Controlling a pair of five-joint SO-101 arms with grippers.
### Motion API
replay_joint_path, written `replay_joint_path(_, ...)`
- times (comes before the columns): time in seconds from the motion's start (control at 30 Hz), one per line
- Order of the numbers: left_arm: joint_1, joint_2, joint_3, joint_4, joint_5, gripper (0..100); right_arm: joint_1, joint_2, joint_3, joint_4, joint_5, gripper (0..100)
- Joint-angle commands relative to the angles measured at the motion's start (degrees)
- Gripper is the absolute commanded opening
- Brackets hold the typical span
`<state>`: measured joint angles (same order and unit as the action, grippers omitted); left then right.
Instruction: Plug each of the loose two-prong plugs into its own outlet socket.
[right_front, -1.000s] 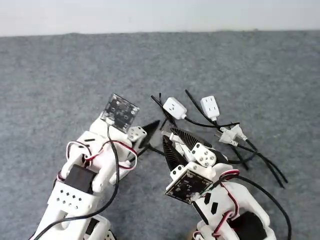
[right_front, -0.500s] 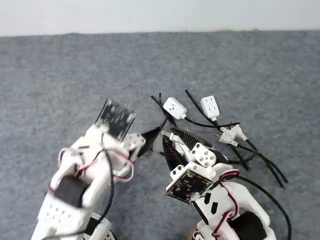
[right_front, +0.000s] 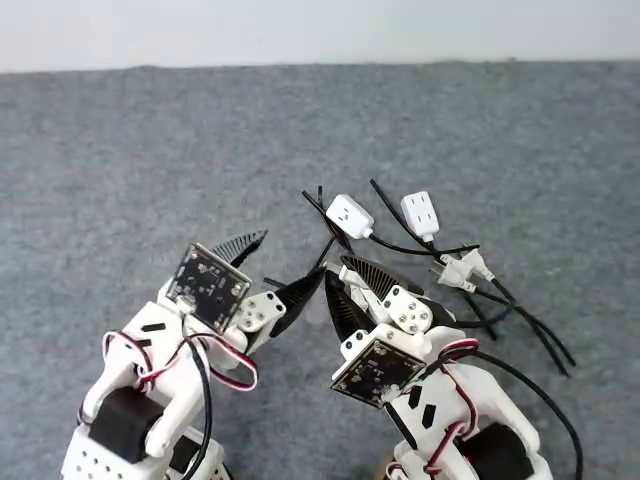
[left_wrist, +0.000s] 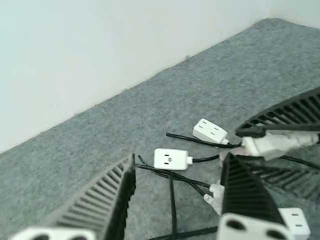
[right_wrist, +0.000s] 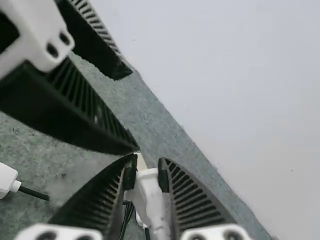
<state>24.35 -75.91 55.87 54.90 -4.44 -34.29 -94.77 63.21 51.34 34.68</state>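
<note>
High view: the left gripper (right_front: 272, 266) sits at lower centre-left with its black ribbed fingers spread wide apart and nothing between them. Its nearer fingertip lies just beside the right gripper (right_front: 337, 270), which is clamped on a small white two-prong plug (right_front: 349, 280). Above them lie two white outlet sockets (right_front: 349, 215) (right_front: 420, 213) on tangled black cords (right_front: 520, 320), with two more white loose plugs together below and to their right. The grey carpet (right_front: 120, 160) lies bare across the left and upper parts, up to the white wall (right_front: 320, 30) edge along the top.

Left wrist view: between the spread fingers (left_wrist: 105, 205), one socket (left_wrist: 170, 159) lies at centre and the other (left_wrist: 210, 131) further up. The right gripper, holding its plug (left_wrist: 265, 142), comes in from the right edge. Bare carpet runs up to the wall.

Right wrist view: the two fingers (right_wrist: 190, 200) pinch the white plug (right_wrist: 147, 192) at lower centre. The left gripper's fingers (right_wrist: 75, 105) cross the upper left, close by.
</note>
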Motion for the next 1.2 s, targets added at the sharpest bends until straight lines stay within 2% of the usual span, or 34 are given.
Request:
replay_joint_path(0.0, 1.76, 0.53, -0.31, -1.58, 0.44, 27, 0.22, 0.31, -0.7, -0.84, -0.7, 1.1)
replay_joint_path(0.13, 0.62, 0.53, 2.42, -5.27, 0.35, 27, 0.22, 0.31, -0.7, -0.84, -0.62, 1.1)
replay_joint_path(0.3, -8.09, 0.62, 11.12, -20.75, 1.05, 27, 0.22, 0.31, -0.7, -0.31, -0.62, 1.1)
replay_joint_path(0.4, -12.48, 0.7, 13.49, -26.11, 4.92, 27, 0.57, 1.36, -0.18, 2.42, -0.53, 1.1)
replay_joint_path(0.57, -18.29, 3.25, 13.93, -31.21, 7.91, 27, 0.57, 8.13, -1.41, 14.55, -0.79, 1.1)
replay_joint_path(0.73, -23.3, 15.38, 12.97, -41.76, 9.76, 27, 0.57, 15.96, -14.15, 31.08, -0.88, 1.1)
replay_joint_path(0.87, -27.52, 29.01, 5.49, -42.46, 13.45, 27, 0.57, 25.36, -24.18, 40.31, -0.53, 1.1)
replay_joint_path(1.03, -31.47, 43.96, -2.95, -42.46, 16.79, 27, 1.1, 40.75, -27.87, 47.52, 1.05, 1.1)
replay_joint_path(1.17, -31.82, 48.35, -5.32, -42.46, 16.7, 27, 6.64, 50.24, -28.04, 48.22, 4.13, 1.0)
